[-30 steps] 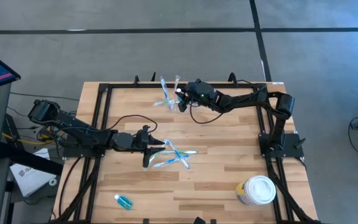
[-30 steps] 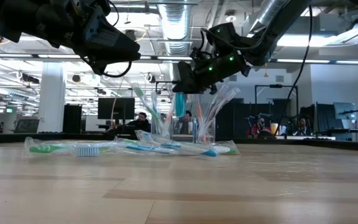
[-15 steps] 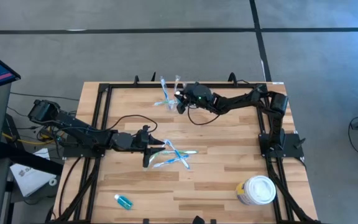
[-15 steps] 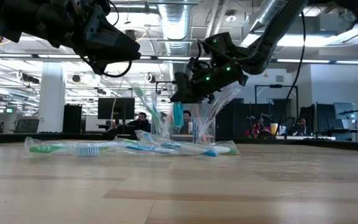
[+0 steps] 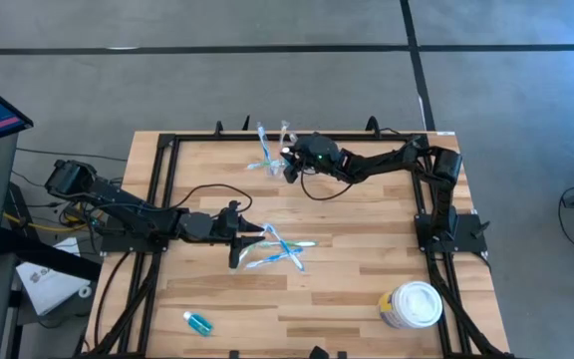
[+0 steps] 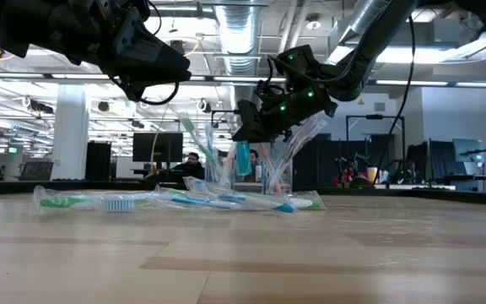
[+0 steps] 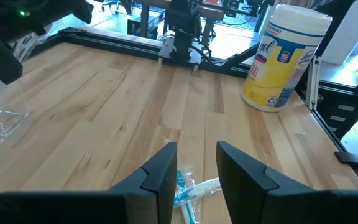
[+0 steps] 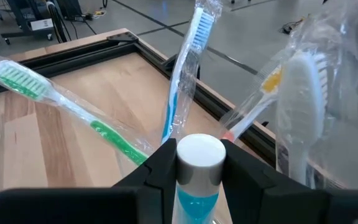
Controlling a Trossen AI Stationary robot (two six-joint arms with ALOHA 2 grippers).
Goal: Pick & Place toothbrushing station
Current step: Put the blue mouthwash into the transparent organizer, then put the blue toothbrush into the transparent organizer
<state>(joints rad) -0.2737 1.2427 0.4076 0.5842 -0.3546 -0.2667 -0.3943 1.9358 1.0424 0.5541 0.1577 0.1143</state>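
Currently: my right gripper clamps a white-capped blue bottle over the toothbrushing station, four brushes already standing inside. Left gripper hangs parted, empty, above loose wrapped toothbrushes awaiting placement.

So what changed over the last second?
The right claw, gripping a small blue tube, dipped toward the clear holder of toothbrushes. The left claw and the loose brushes stayed put.

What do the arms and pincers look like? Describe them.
Both arms are dark, jointed, with black cables looping alongside. The left pincer has two flat, dark angular fingers. The right pincer has matching fingers, and green lights glow on the right wrist.
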